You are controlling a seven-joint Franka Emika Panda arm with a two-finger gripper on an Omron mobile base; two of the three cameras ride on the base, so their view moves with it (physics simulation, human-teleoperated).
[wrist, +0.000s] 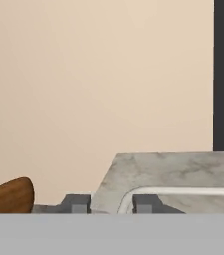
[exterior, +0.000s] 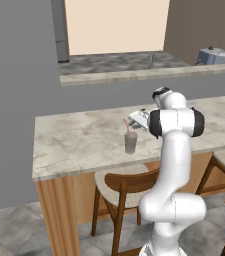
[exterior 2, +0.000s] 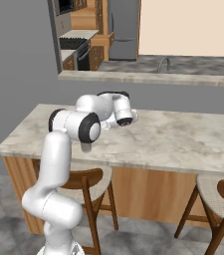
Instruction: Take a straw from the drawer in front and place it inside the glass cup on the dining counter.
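Jaws: in the hand view you are seeing two dark fingertips (wrist: pixel 76 203) standing apart with a gap between them and nothing in it; they are parted, not clamping anything.
Gripper: you are holding the gripper (exterior: pixel 135 121) just above and to the right of the glass cup (exterior: pixel 130 142) as the left base view has it, close to the straw's top but not touching it as far as you can tell.
Straw: the straw (exterior: pixel 127 129) is standing in the glass cup, leaning, its bent top sticking out above the rim.
Glass cup: it is sitting upright on the dining counter (exterior: pixel 79 140), near the front edge facing you, back from the counter's left end.
Open room: bare marbled top is lying to the cup's left and behind it; to its right your own arm is crowding the space.
Below the cup: a wooden stool (exterior: pixel 119 187) is tucked under the counter's front edge.
Right base view: your arm is hiding the cup's upper part; the counter (exterior 2: pixel 183 139) is running on bare to the right.
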